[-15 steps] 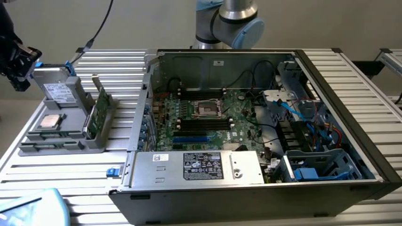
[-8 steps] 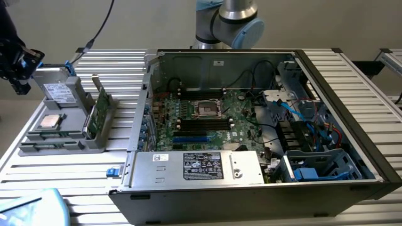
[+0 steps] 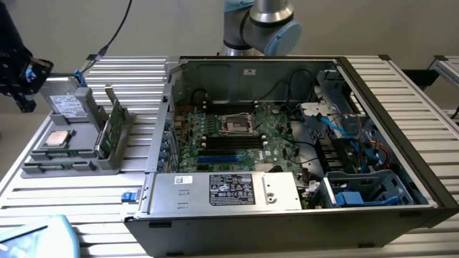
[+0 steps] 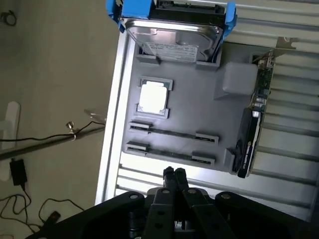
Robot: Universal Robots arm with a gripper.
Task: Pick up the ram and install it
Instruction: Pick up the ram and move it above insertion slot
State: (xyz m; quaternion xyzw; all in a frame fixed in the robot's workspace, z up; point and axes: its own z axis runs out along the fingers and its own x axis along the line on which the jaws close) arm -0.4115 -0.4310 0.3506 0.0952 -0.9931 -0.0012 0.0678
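The claw (image 4: 174,173), pressed together and empty, is held beside the grey tray (image 4: 199,114), where the ram (image 4: 172,155) is stood on edge in clips, seemingly for easy gripping

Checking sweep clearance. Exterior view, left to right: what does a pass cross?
Processor chip on the grey tray → upright green card → processor socket → blue drive caddy.

We see an open black computer case (image 3: 287,232) beside a grey plastic tray (image 3: 72,166) on the ribbed metal table (image 3: 86,200).
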